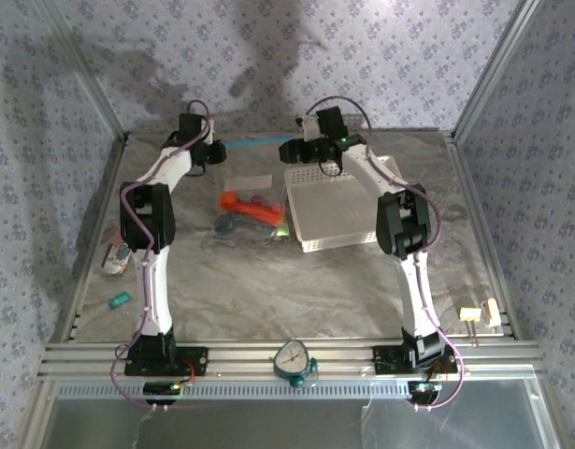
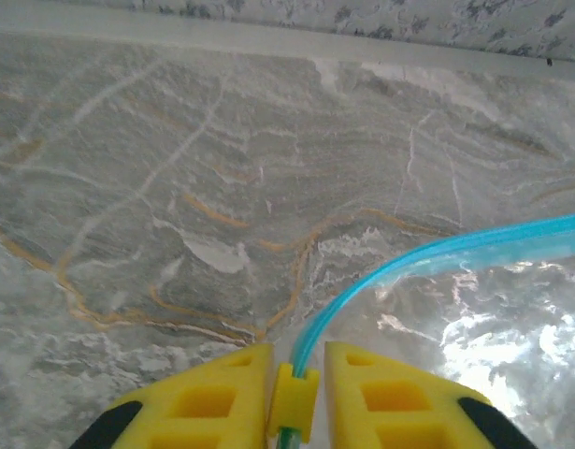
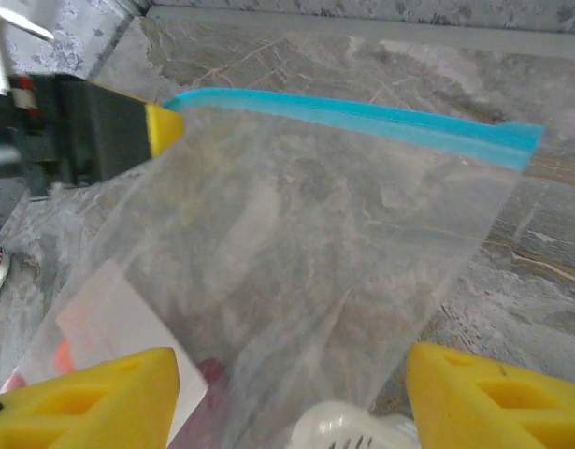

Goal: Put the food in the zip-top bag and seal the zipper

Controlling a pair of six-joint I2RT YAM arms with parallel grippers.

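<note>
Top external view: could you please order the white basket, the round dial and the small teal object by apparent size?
1. white basket
2. round dial
3. small teal object
The dial lies nearest the camera, yet the order looks clear.

Your clear zip-top bag [image 3: 306, 262] slants up before the right pincer [image 3: 292, 365], its light-blue zipper [image 3: 362, 118] running straight out from the left pincer [image 2: 296, 354]. Orange and dark food [image 1: 245, 204] sits at its bottom.

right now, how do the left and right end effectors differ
The left end effector has its jaws nearly together around the thin light-blue zipper strip; the right end effector has its jaws wide apart, gripping nothing. The left is at the strip's end; the right faces the clear floppy plastic bag. Both have yellow jaws.
</note>
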